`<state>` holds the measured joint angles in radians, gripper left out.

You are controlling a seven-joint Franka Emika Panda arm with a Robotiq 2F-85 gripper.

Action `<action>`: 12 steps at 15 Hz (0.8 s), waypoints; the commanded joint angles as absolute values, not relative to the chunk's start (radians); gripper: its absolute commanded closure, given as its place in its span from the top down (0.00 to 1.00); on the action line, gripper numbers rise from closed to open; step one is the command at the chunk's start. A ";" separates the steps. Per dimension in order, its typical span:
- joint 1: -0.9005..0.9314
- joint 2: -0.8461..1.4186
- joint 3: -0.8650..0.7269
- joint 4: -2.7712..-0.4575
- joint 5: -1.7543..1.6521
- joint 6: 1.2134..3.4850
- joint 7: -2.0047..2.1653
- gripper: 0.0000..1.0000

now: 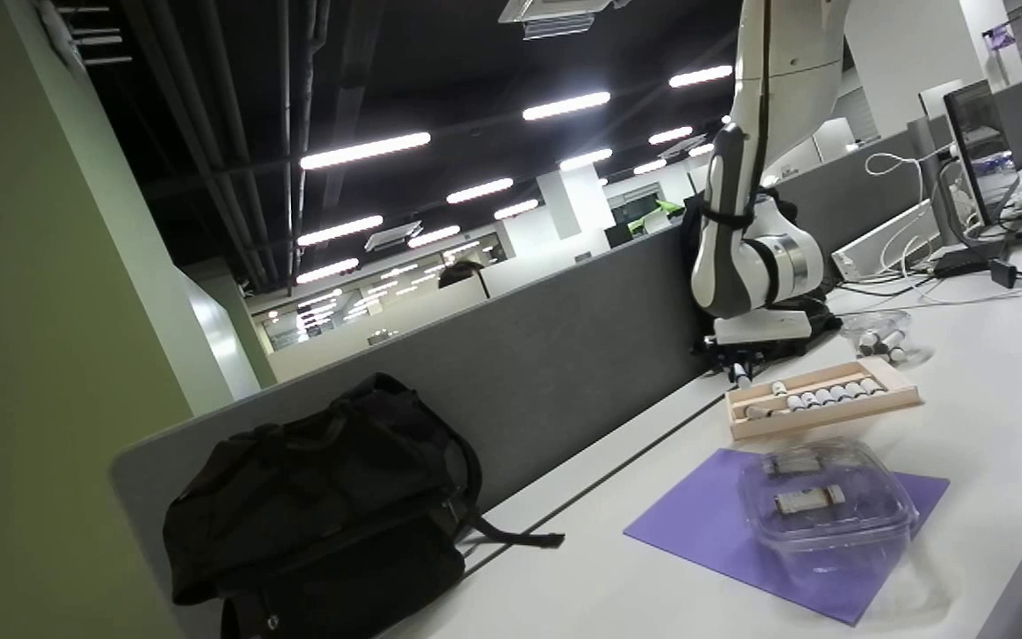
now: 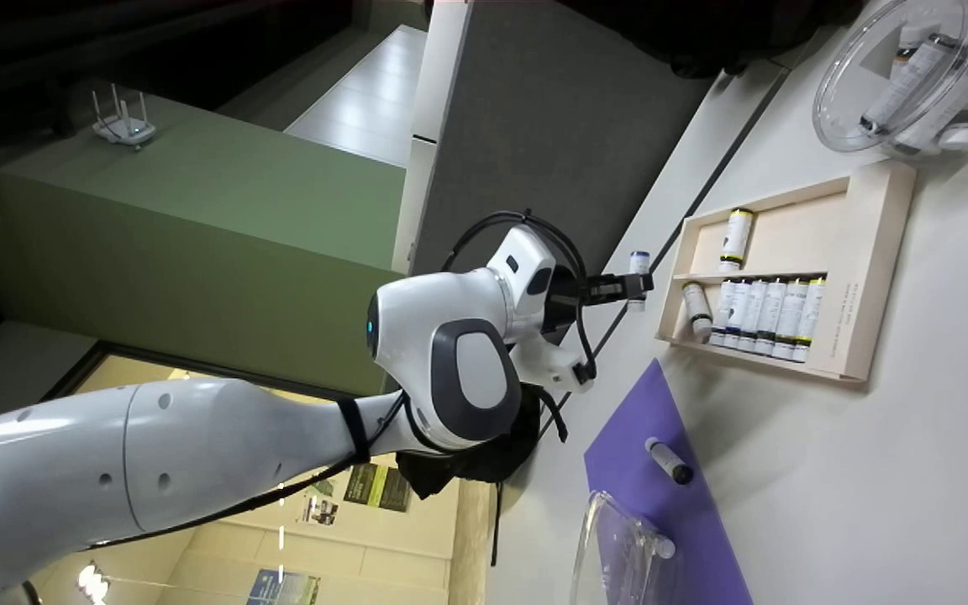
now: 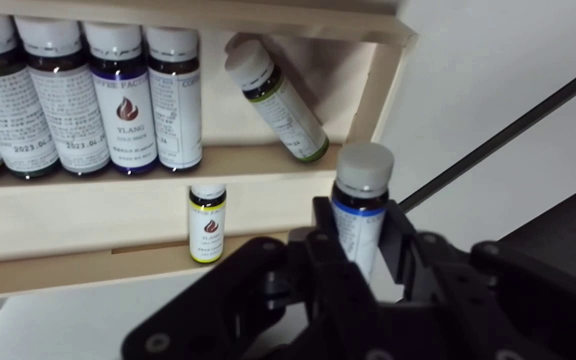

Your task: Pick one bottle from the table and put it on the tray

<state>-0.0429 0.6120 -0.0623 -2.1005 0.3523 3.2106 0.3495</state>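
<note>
My gripper is shut on a bottle with a grey-white cap and a blue band. The gripper and this bottle are beside the tray, on the partition side, over the table. The bottle also shows between the fingers in an exterior view. Its lower part is hidden by a finger in the wrist view. The tray holds a row of bottles, one slanted bottle and one yellow-banded bottle.
A purple mat bears a clear container and a loose bottle. A clear bowl with several bottles stands past the tray's other end. A grey partition runs close behind the gripper. A black backpack leans there.
</note>
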 commanded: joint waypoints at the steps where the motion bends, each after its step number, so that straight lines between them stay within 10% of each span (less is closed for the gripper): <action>1: -0.018 0.652 -0.082 -2.061 0.356 3.221 0.360 0.07; 12: -0.064 0.721 -0.010 -2.025 0.347 3.277 0.338 0.07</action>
